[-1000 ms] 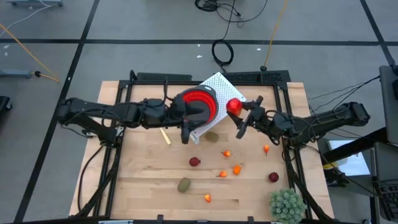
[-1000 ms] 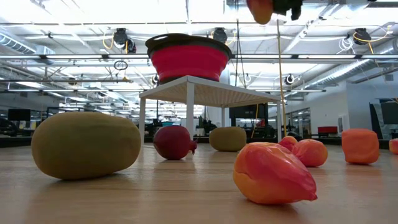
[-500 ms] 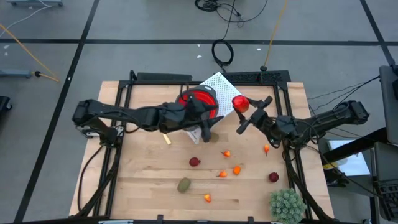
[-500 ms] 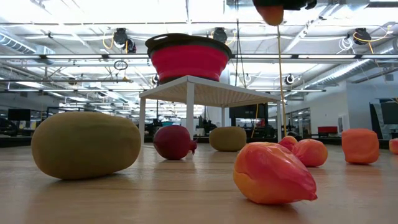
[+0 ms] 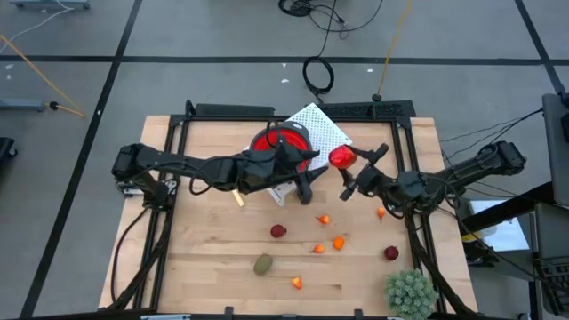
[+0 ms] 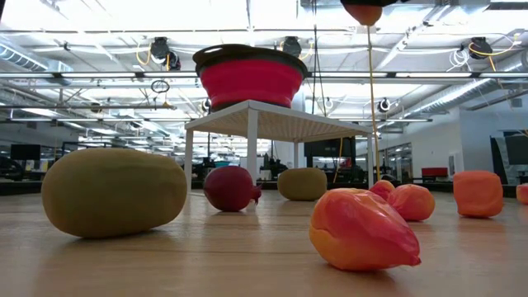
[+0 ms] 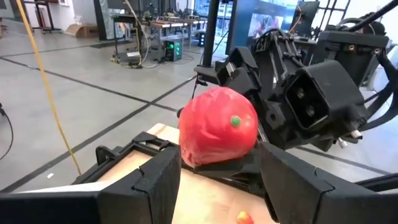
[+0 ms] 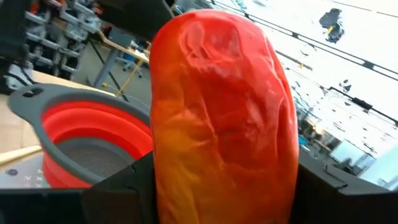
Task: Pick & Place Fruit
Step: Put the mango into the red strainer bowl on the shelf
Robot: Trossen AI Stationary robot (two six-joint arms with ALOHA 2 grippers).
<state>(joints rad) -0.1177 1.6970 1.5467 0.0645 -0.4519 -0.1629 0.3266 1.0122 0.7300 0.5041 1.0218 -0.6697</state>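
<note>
Glossy red-orange fruit, wrinkled skin, clamped in right gripper above table's far edge, beside red bowl on white stand; left gripper jaws part-open, empty, nr olive fruit

A red fruit with orange streaks and a wrinkled skin is clamped in the right tool, held up off the worktop just beside the red bowl. The rest lie loose on the wood: two dark red balls, one toward the right edge; an olive-brown oval near the front edge; small orange pieces scattered between them around the middle.
</note>
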